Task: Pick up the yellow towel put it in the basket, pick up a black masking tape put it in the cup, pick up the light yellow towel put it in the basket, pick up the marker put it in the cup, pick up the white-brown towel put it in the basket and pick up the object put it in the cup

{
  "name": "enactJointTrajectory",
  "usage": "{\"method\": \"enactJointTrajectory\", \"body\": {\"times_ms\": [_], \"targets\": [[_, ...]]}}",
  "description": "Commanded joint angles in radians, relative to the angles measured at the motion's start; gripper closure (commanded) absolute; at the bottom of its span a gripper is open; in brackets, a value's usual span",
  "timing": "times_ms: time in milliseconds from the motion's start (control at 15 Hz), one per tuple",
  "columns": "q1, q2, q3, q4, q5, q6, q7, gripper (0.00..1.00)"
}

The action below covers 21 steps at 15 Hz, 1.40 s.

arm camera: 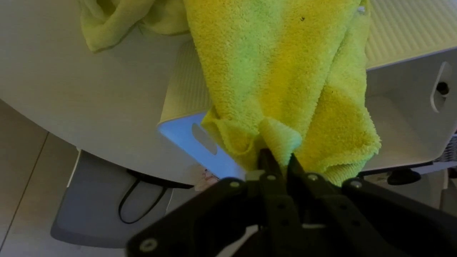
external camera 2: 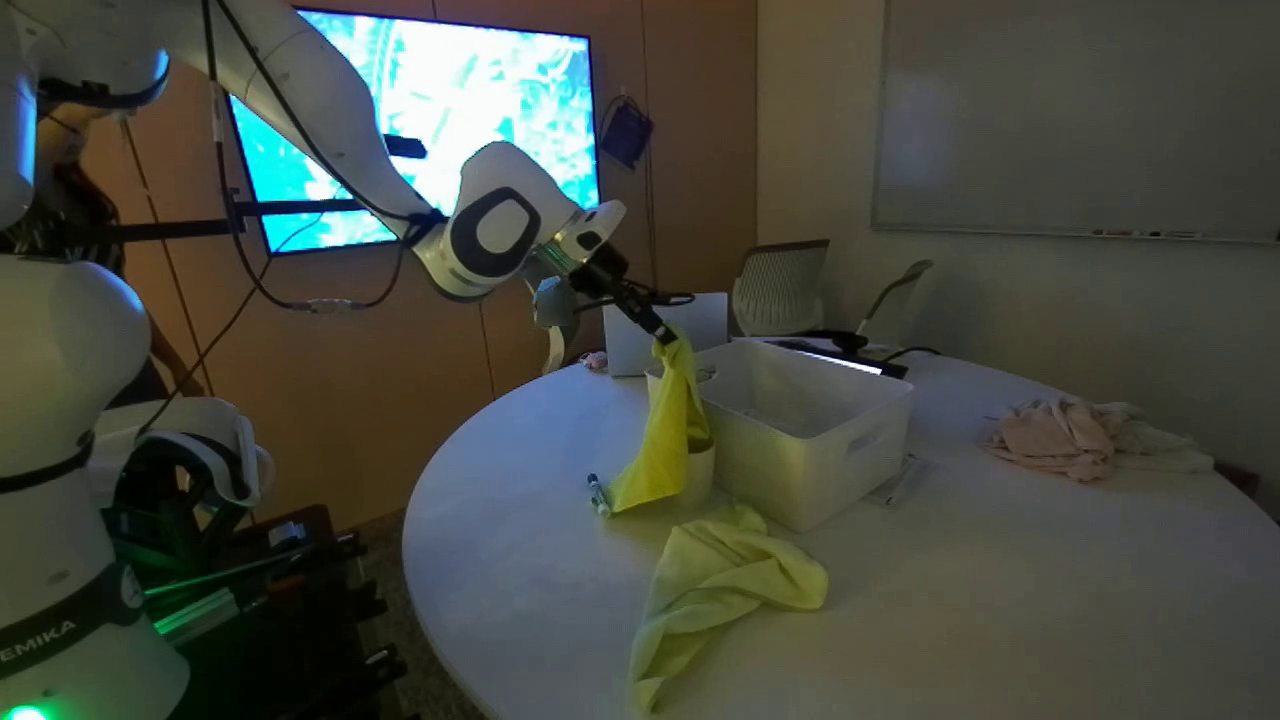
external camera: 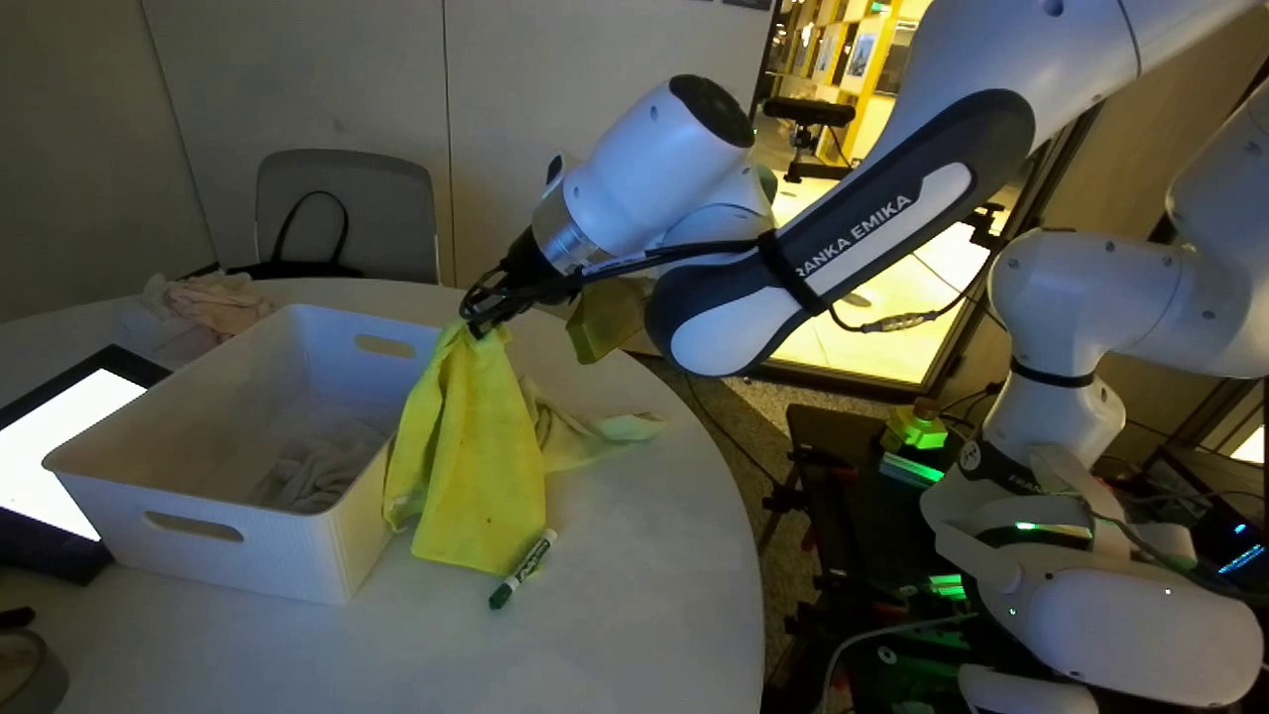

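Beside basket (external camera: 278, 562), yellow towel (external camera: 486, 456) hangs from jaws, which pinch its top tight, and reaches down next to marker (external camera: 522, 569). Light yellow towel (external camera 2: 725, 575) lies rumpled on counter (external camera: 625, 615) near basket. Screen (external camera: 74, 446) just beside basket, pink cloth (external camera 2: 1060, 440) farther off. Basket holds crumpled pale cloth (external camera: 322, 471). Cup (external camera 2: 700, 477) stands just beside basket, mostly hidden by yellow towel; contents unclear.
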<state>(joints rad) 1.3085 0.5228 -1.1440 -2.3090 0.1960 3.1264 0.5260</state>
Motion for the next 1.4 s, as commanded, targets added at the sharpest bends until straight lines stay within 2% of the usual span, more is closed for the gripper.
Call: {"method": "enactJointTrajectory", "body": {"times_ms": [0,467,733,867,1000,1067,1333], "targets": [[0.039,0.044,-0.046,0.041,0.05,-0.026,0.007,0.98],[0.087,0.043,-0.112,0.085,0.055,-0.067,0.016,0.98],[0.143,0.044,-0.169,0.123,0.045,-0.114,0.027,0.98],[0.143,0.041,-0.174,0.158,0.037,-0.14,0.026,0.98],[0.131,0.032,-0.17,0.197,0.027,-0.164,0.023,0.98],[0.084,0.023,-0.14,0.221,0.023,-0.159,0.011,0.98],[-0.003,0.012,-0.096,0.303,0.014,-0.167,0.007,0.98]]}}
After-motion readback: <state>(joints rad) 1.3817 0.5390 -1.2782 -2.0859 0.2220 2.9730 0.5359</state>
